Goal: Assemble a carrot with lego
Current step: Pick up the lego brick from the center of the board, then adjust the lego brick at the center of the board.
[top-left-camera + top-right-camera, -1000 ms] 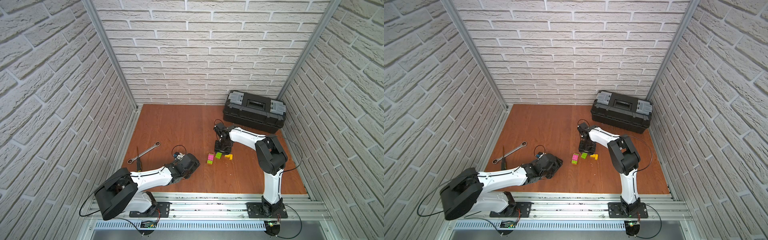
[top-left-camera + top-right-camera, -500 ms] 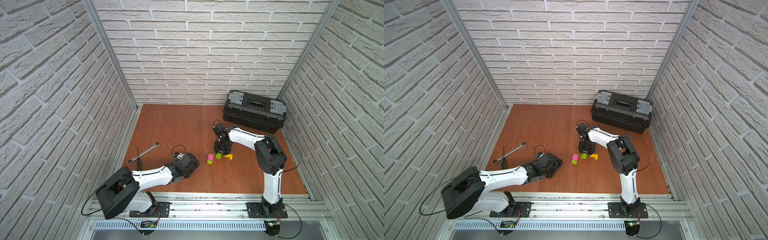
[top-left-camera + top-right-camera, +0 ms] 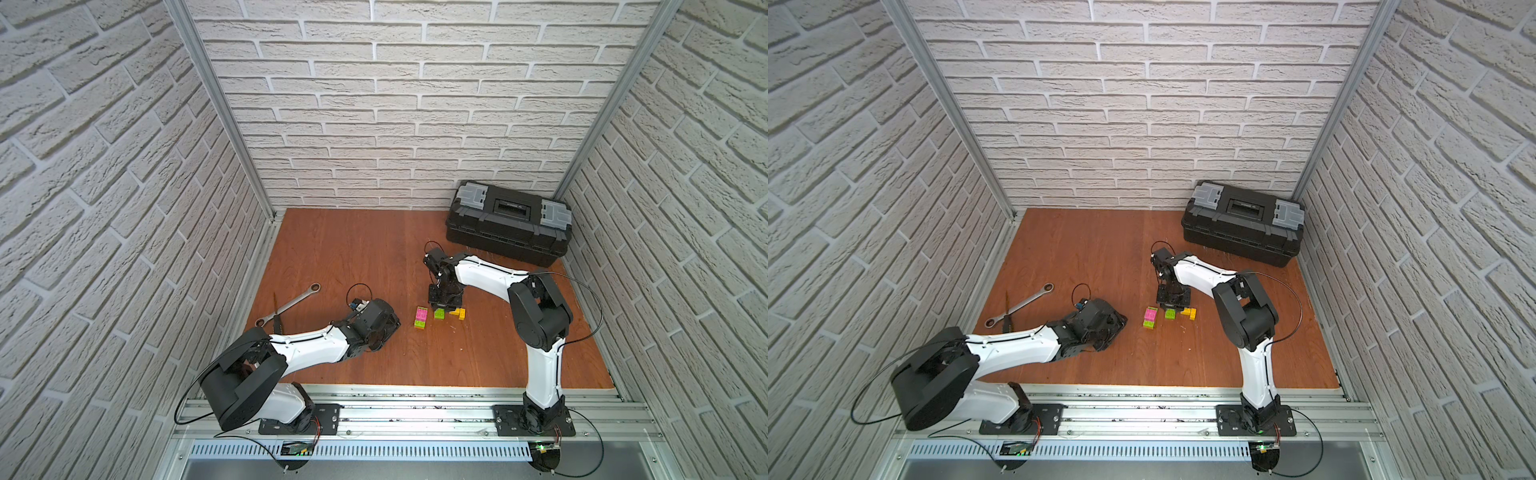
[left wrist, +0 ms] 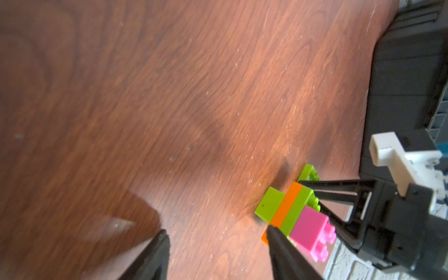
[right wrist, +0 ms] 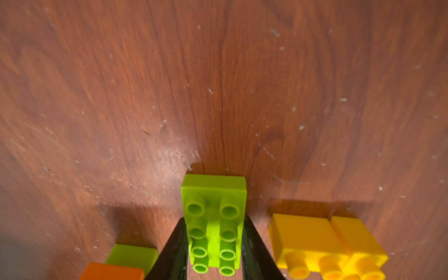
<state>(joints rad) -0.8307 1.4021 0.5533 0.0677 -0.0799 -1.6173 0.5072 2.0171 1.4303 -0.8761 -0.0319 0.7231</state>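
On the wooden table, right of its middle, set in a short row: a stack of joined bricks, a loose green brick and a pair of yellow bricks. Same order in both top views.

Stack standing upright, studs pointing up. Layers by the left wrist view: green, orange, green, then pink at the end.

Green brick flat on the wood, studs up, just beside the stack and near the yellow pair, touching neither. Clamped from above by the right gripper, one black finger pressed against each long side, the brick resting on the table.

Yellow pair side by side and touching each other, both standing upright, studs up.

Low over the table, near the stack: the left gripper, fingers spread wide, nothing between them. In its wrist view, one fingertip overlapping the orange edge of the stack; cannot tell whether touching.

At the back right corner, a black toolbox. Near the left edge, a metal wrench with a screwdriver lying across it.
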